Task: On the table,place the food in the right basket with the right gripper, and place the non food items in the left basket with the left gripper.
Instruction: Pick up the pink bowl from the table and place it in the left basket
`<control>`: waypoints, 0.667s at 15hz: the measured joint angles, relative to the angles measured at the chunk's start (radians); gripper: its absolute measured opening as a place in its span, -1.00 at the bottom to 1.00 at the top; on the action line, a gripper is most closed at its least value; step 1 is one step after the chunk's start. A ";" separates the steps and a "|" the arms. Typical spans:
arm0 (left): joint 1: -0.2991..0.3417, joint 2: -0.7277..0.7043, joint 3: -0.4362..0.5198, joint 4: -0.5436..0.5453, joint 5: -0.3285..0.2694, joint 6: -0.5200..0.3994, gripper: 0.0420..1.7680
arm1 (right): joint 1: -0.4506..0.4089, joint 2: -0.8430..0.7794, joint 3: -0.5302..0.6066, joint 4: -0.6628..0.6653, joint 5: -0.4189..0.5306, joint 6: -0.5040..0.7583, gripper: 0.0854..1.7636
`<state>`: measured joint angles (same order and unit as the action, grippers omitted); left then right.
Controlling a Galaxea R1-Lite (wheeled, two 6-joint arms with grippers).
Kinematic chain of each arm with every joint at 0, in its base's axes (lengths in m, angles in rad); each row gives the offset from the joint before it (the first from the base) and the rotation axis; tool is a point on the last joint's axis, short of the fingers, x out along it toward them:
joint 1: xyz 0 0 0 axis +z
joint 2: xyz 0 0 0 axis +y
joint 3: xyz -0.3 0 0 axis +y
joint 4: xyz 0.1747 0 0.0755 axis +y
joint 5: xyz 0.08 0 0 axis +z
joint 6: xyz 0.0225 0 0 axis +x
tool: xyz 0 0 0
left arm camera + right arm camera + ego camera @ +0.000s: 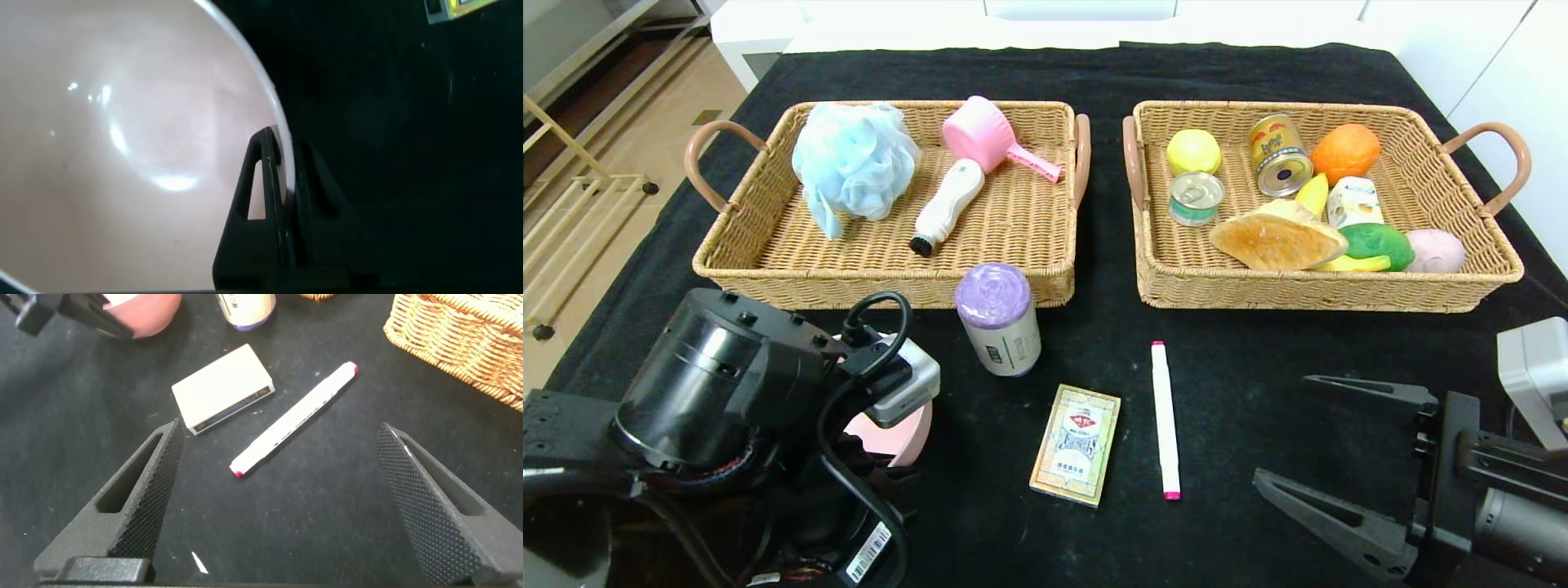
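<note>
On the tabletop [1241, 384] you see the pink bowl [122, 147] before the left basket [882, 269]; your left pincer [282, 204] is closed on its rim. Your right pincer [286, 506] is wide open, empty, near the marker [294, 419].

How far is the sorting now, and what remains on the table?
Food looks done: the right basket holds all of it, none lies on the cloth. The left basket has three non-food items. In hand: the left gripper is shut on the rim of the pink bowl. Left: the purple roll, card box and marker. The right gripper hangs open.
</note>
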<state>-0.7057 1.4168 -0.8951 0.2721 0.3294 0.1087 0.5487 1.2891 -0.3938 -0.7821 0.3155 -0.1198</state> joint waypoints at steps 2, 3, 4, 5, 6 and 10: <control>0.003 -0.027 -0.006 0.002 0.024 0.002 -0.87 | 0.000 0.000 0.000 0.000 0.000 0.000 0.94; 0.008 -0.044 -0.011 0.003 0.041 0.004 -0.87 | 0.000 0.000 0.000 0.000 0.001 0.000 0.94; 0.018 -0.063 -0.024 -0.001 0.054 0.005 -0.87 | 0.000 0.000 0.001 0.001 0.001 0.000 0.94; 0.026 -0.085 -0.033 0.000 0.062 0.007 -0.87 | 0.000 0.000 0.001 0.001 0.001 0.000 0.94; 0.033 -0.106 -0.039 0.003 0.067 0.013 -0.87 | 0.000 0.001 0.001 0.001 0.001 0.000 0.94; 0.078 -0.160 -0.079 -0.003 0.095 0.039 -0.87 | 0.000 0.004 0.003 0.001 0.001 0.000 0.94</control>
<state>-0.6277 1.2570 -0.9745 0.2694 0.4247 0.1477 0.5489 1.2936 -0.3911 -0.7806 0.3170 -0.1198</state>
